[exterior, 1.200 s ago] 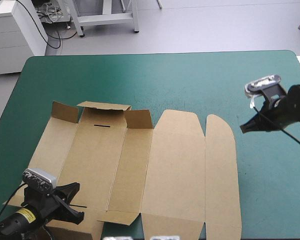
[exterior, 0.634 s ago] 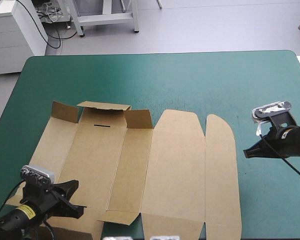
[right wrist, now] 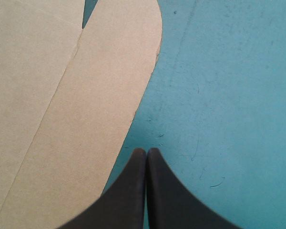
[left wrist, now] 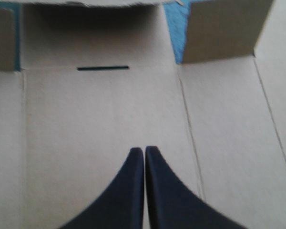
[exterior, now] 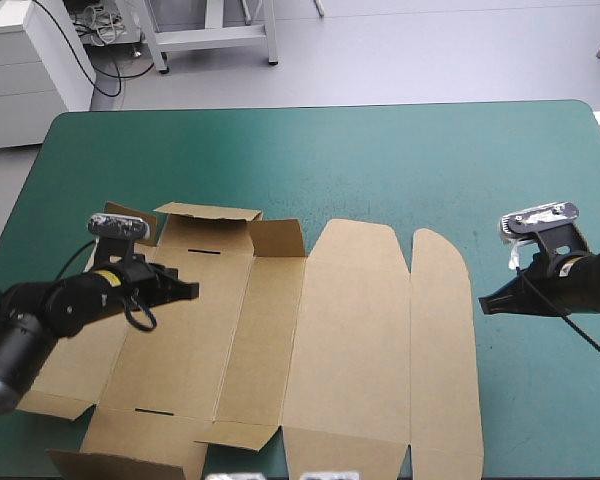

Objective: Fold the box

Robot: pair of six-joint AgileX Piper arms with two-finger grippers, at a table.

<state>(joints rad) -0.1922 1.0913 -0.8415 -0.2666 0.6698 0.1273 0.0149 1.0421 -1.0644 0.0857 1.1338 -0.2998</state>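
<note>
The left jaws are pressed together on nothing and hang over the left part of the box [left wrist: 100, 114], with its narrow slot [left wrist: 103, 68] a little ahead of them. Just before, they sat low at the box's near-left corner. The arm has since swung toward the far end, so I judge it is on its way to the left side of the box. The tips are clear of the board.

The right jaws are also closed and empty, over the bare teal-green counter [right wrist: 229, 95] just beside the rounded flap [right wrist: 109, 95]. They have shifted a little toward the near side.

The box [exterior: 350, 340] is mostly flat across the counter's near half, so the folding has hardly begun. Only the far end flap [exterior: 208, 222] and the two small corner flaps [exterior: 277, 238] stand slightly raised, and the near-left edge looks a little lifted.

Nothing else lies on the counter [exterior: 380, 160]. The only obstacle is the left arm hanging over the left side panel, which cannot rise until the arm clears.
</note>
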